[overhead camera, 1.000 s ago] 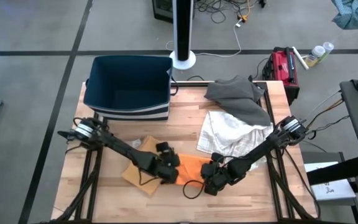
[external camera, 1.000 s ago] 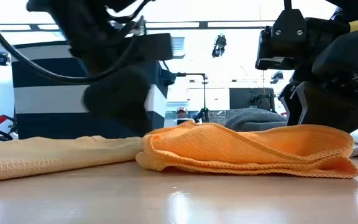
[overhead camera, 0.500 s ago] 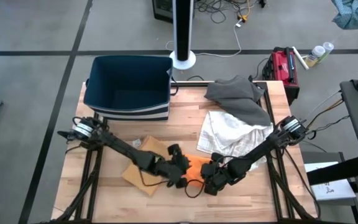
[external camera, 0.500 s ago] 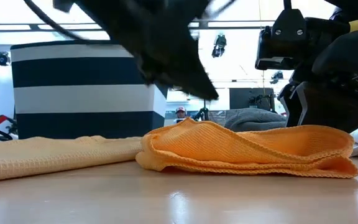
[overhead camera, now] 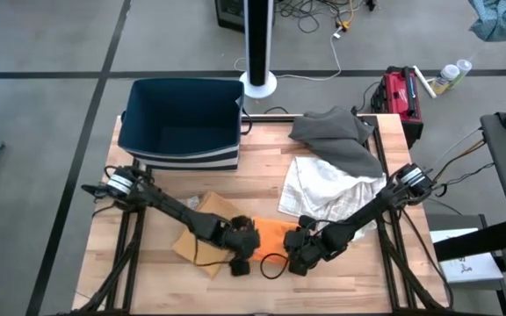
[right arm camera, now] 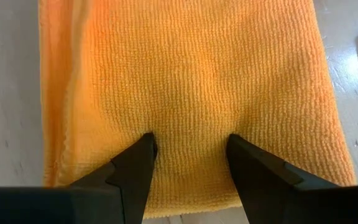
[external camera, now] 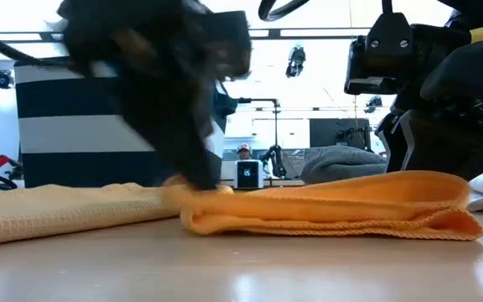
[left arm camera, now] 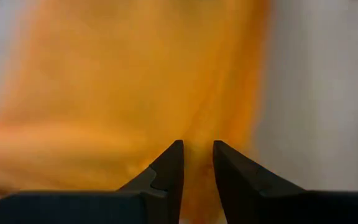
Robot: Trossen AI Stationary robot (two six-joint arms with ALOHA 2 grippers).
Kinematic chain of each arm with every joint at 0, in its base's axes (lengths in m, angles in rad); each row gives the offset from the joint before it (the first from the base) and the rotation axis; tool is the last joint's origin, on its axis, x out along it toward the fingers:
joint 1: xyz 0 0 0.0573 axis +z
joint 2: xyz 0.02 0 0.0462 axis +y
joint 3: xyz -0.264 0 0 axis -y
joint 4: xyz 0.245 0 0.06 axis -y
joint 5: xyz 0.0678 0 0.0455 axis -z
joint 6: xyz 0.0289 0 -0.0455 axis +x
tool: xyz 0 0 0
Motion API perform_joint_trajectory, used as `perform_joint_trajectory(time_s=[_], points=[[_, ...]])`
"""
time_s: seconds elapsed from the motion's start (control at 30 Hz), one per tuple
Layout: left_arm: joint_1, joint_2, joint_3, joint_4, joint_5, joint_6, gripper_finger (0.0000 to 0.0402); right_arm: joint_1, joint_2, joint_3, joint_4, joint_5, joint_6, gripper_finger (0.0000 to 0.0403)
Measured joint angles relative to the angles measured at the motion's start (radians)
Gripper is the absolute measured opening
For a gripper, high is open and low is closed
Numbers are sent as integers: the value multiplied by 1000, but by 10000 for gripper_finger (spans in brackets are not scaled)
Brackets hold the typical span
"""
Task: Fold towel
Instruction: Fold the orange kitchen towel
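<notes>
Since a moment ago the left gripper [overhead camera: 242, 252] has swung back toward the left and dropped onto the near left edge of the orange towel [overhead camera: 271, 237], and the raised hump of cloth seen in the low view has been pressed flatter. That arm stretches from its base at the table's left side, low across the wood, over a tan cloth [overhead camera: 202, 230] lying flat near the front. Its wrist view shows the two fingers only slightly parted, tips down on an orange fold, though whether cloth is pinched between them cannot be told. The right gripper [overhead camera: 293, 253] sits at the towel's right end, its arm reaching in low from the table's right edge; its fingers [right arm camera: 135, 163] stand well apart, resting on the folded towel without clamping it. The towel lies folded near the front middle of the wooden table [overhead camera: 262, 175]. Farther back sit a white towel [overhead camera: 323, 189], a grey towel [overhead camera: 336, 136] and a navy striped bin [overhead camera: 183, 123].
</notes>
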Motion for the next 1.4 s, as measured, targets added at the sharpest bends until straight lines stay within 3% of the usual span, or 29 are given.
perform_joint_trajectory(time_s=[0.17, 0.43, 0.6, 0.7, 0.87, 1.17, 1.4], points=[[-69, -49, 0, -12, 32, -39, 78, 0, 0, 0, 0, 0, 0, 199], [-97, -39, 0, 217, -108, -18, 77, 0, -58, -5, -42, -19, -9, 199], [-94, 0, -1, 224, -312, 13, 77, 0, -109, -4, -119, -5, -8, 199], [-90, 4, 0, 234, -379, 14, 77, 5, -122, -3, -108, -6, -20, 199], [-89, 5, 0, 224, -395, -13, 77, 31, -124, -2, -9, -103, -77, 199], [-58, 6, -60, 226, -422, -56, 77, 50, -124, -52, 15, -99, -68, 199], [-62, 6, -141, 247, -346, -117, 77, 55, -126, -121, 73, -120, -18, 199]])
